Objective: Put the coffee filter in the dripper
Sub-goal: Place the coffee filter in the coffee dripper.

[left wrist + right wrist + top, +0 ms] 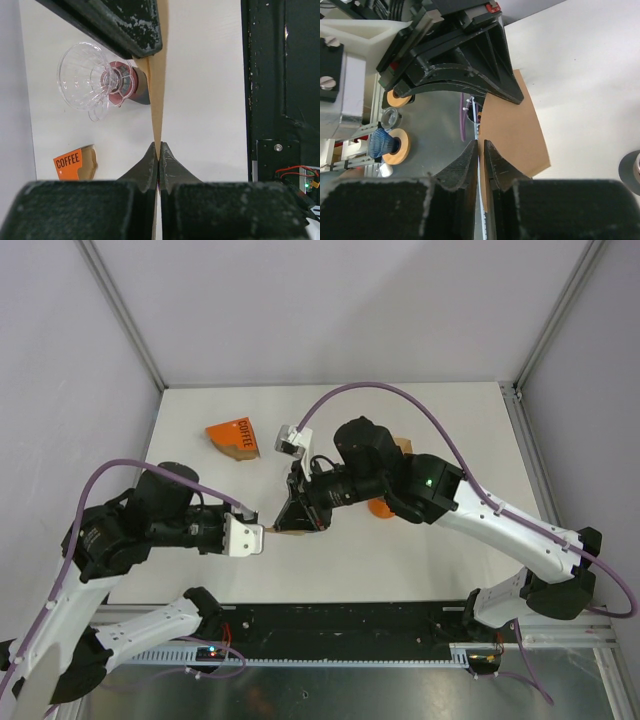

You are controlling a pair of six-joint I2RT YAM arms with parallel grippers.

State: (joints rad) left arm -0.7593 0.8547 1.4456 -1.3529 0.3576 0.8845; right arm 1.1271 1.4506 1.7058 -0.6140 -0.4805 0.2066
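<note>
Left wrist view: we see L gripper [158,149] pinched tight on the edge of the brown coffee filter [159,95]. R gripper [481,147] also clamps the filter, from the opp. side. Clear dripper [82,75] sits apart from the filter, w/ an orange coffee box [70,162] nearby.
</note>
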